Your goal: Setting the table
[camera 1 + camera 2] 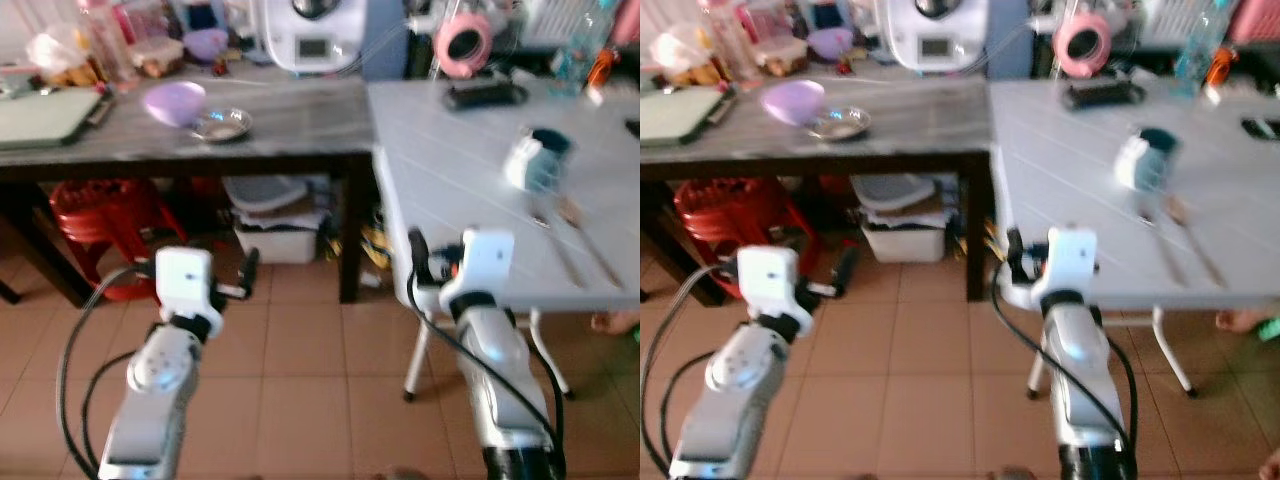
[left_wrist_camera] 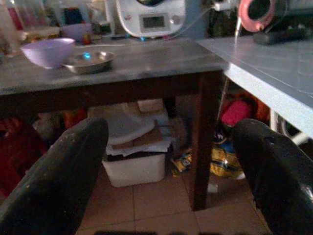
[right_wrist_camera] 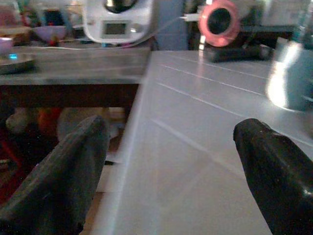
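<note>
White table (image 1: 450,180) bears a cup (image 1: 535,160); both hands gape empty

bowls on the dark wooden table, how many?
3. A purple bowl and a metal bowl touch near the table's middle; a darker purple bowl sits behind, amid clutter that may hide more.

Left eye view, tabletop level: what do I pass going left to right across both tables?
Green board → purple bowl → metal dish → white appliance → pink ring → mug → utensils.
</note>
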Robot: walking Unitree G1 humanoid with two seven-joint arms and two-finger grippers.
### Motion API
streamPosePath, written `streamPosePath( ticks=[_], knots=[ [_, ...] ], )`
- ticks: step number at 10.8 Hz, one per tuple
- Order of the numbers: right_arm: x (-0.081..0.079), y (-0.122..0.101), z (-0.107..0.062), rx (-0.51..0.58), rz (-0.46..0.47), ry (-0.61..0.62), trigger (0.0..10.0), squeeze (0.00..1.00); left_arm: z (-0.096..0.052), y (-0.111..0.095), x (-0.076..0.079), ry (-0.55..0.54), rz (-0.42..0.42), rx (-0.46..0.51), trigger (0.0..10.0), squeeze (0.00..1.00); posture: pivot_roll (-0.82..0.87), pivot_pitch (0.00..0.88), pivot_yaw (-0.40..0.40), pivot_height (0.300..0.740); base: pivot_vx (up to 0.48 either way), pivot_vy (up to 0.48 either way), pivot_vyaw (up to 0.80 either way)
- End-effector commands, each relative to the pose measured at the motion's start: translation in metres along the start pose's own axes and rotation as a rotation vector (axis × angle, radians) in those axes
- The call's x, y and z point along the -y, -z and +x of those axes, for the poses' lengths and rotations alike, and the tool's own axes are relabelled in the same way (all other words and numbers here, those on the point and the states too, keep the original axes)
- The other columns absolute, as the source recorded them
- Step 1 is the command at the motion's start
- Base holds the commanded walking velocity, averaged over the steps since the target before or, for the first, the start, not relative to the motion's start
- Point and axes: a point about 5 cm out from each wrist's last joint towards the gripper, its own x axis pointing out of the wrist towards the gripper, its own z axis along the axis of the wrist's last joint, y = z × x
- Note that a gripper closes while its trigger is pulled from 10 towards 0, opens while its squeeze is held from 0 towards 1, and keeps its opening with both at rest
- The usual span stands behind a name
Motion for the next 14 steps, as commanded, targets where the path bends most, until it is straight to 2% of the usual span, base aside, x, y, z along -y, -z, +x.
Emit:
streamPosePath(
  ticks=[1,3,7,9,11,14],
  knots=[
    [0.006,0.002,0.001,-0.017,-0.001,0.026,10.0,0.0,0.003,-0.006,0.005,0.024,0.006,0.021,10.0,0.0,-0.03,0.008,0.088,0.74,0.296,-0.375,0.0],
    [0.005,-0.001,0.004,-0.016,-0.017,0.032,10.0,0.0,0.006,-0.006,0.005,0.027,0.014,0.017,10.0,0.0,-0.03,0.011,0.091,0.74,0.36,-0.313,0.0],
    [0.007,0.006,0.011,-0.088,-0.025,0.045,10.0,0.0,0.006,-0.006,0.005,0.035,0.027,0.007,10.0,0.0,-0.03,0.016,0.099,0.74,0.379,-0.291,0.0],
    [0.006,0.013,0.01,-0.127,-0.032,0.04,10.0,0.0,0.004,-0.001,0.001,-0.011,0.033,-0.02,10.0,0.0,-0.02,0.027,0.1,0.74,0.0,0.0,0.0],
    [0.004,0.011,0.018,-0.14,-0.034,0.021,10.0,0.0,0.002,-0.003,-0.002,-0.027,0.036,-0.011,10.0,0.0,-0.02,0.035,0.103,0.74,0.0,0.0,0.0],
    [-0.003,0.018,0.012,-0.175,-0.036,-0.001,10.0,0.0,-0.001,-0.002,-0.006,-0.044,0.04,-0.015,10.0,0.0,-0.01,0.046,0.097,0.74,0.0,0.0,0.0]
  ],
)
